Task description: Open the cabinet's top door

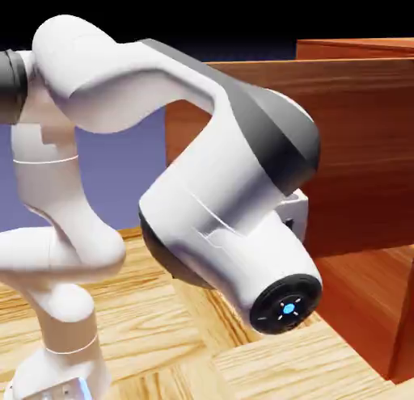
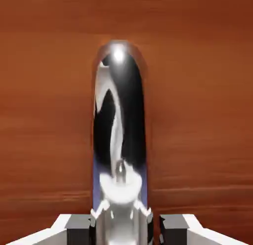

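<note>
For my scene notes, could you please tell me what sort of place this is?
Likely a simulated test bench, not a real room: a white arm on a wood-plank table, a reddish-brown cabinet and a plain blue-violet backdrop.

silver handle (image 2: 120,125) between fingers (image 2: 101,217), wood panel (image 2: 44,90)

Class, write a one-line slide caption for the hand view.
Fingers open around the curved silver handle against the top door's reddish wood grain.

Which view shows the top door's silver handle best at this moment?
The hand view: the handle fills the middle, upright against the door's wood, with the jaws open around its lower end. In the exterior view the arm hides the handle; only the cabinet's wood panels show.
</note>
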Motion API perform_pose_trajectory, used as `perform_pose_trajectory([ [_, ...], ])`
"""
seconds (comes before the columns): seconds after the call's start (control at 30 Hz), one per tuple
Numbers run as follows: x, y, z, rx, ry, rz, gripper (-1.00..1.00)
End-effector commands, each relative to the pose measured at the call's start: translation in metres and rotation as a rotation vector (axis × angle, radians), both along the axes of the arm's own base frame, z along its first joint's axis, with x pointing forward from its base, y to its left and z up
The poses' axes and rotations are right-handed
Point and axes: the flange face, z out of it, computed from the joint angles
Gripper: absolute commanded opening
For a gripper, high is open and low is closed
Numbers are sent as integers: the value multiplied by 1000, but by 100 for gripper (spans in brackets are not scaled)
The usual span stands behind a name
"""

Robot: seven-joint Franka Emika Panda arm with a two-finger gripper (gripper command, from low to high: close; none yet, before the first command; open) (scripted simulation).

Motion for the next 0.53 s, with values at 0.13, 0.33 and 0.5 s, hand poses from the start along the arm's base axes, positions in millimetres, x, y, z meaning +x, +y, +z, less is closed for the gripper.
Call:
perform_pose_trajectory([
  [0.13, -2, 2, 0, -2, -1, -11, -100],
  [0.33, 2, -18, 0, -1, 0, 38, -100],
  [0.5, 12, -55, 0, -1, 0, 126, -100],
])
